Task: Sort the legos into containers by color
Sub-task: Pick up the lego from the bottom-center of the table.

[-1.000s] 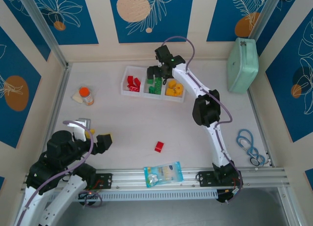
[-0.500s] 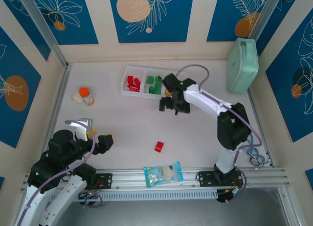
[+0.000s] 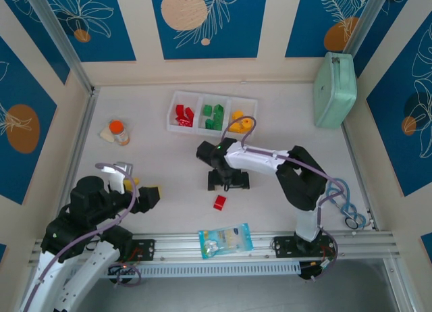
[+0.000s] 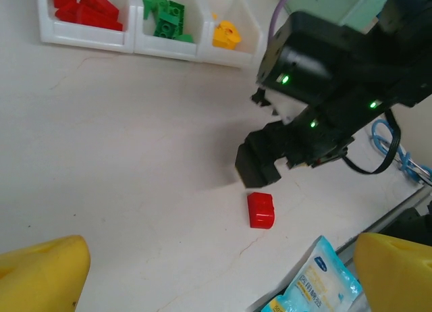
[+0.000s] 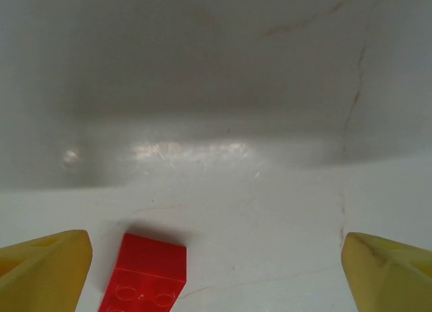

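Swung off the tray (image 3: 198, 117), my right gripper (image 3: 228, 185) hangs jaws apart beside the stray red lego (image 3: 219, 202) on my side of that tray, whose cells from above hold red bricks (image 3: 182, 115), green bricks (image 3: 214, 116) and yellow bricks (image 3: 239, 121), while the right wrist view frames the stray between its fingertips (image 5: 47, 265); my left gripper (image 3: 137, 187) gapes too.

My top camera looks down from above the near edge over the whole table (image 3: 162, 163). The left wrist views from near left toward far right. The right wrist sits close, facing down. All three share the loose red lego (image 3: 219, 202).
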`<state>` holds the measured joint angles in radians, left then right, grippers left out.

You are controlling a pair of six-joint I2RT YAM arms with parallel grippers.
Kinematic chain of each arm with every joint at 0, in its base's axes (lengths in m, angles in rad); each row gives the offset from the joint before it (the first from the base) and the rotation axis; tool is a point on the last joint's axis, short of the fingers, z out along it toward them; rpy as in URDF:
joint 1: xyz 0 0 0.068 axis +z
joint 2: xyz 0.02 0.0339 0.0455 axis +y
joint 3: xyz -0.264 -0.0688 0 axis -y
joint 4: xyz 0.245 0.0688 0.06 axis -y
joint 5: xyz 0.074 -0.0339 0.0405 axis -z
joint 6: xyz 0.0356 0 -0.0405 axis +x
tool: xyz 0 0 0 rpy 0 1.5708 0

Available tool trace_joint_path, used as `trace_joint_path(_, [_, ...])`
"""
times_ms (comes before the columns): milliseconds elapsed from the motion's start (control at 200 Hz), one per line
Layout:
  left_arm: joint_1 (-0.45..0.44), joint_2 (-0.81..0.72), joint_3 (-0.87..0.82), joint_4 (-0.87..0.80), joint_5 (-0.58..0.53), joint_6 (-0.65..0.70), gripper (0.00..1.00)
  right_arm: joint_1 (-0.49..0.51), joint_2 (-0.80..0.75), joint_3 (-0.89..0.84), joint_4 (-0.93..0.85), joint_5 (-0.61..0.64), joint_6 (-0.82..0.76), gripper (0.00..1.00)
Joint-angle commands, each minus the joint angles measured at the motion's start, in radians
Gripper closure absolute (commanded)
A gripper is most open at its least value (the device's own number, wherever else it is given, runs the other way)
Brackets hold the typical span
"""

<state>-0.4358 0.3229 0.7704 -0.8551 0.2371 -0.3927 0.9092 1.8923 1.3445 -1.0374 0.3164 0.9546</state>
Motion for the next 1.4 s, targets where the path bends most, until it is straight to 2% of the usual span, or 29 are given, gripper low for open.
trace_joint_path(0, [0.01, -0.002, -0.006, 0.027, 0.054, 0.028, 0.0, 0.029, -0.015, -0.013, -0.07, 0.02, 0.119, 0.07])
trace_joint_path(130, [0.009, -0.008, -0.004, 0.023, 0.05, 0.028, 0.0, 0.074, -0.01, -0.067, -0.02, -0.032, 0.154, 0.15])
trace_joint_path(435, [0.009, -0.041, -0.003, 0.021, 0.042, 0.028, 0.0, 0.136, 0.125, 0.031, -0.012, -0.119, 0.048, 0.33])
trace_joint_path(585, [0.009, -0.05, -0.006, 0.021, 0.041, 0.028, 0.0, 0.145, 0.128, 0.017, 0.0, -0.153, 0.045, 0.44])
trace_joint_path(705, [0.009, -0.049, -0.005, 0.022, 0.043, 0.028, 0.0, 0.149, 0.097, -0.02, -0.008, -0.155, 0.065, 0.42])
trace_joint_path(825, [0.009, -0.047, -0.006, 0.024, 0.047, 0.028, 0.0, 0.156, 0.028, -0.065, -0.019, -0.155, 0.089, 0.29])
trace_joint_path(1010, [0.009, -0.043, -0.006, 0.024, 0.051, 0.028, 0.0, 0.193, -0.015, -0.079, 0.007, -0.188, -0.03, 0.22])
trace_joint_path(1241, [0.009, -0.048, -0.007, 0.023, 0.044, 0.026, 0.0, 0.207, -0.014, -0.049, -0.042, -0.18, 0.027, 0.22])
trace_joint_path(1396, [0.01, -0.047, -0.006, 0.024, 0.047, 0.026, 0.0, 0.171, -0.027, -0.069, -0.01, -0.163, 0.08, 0.27])
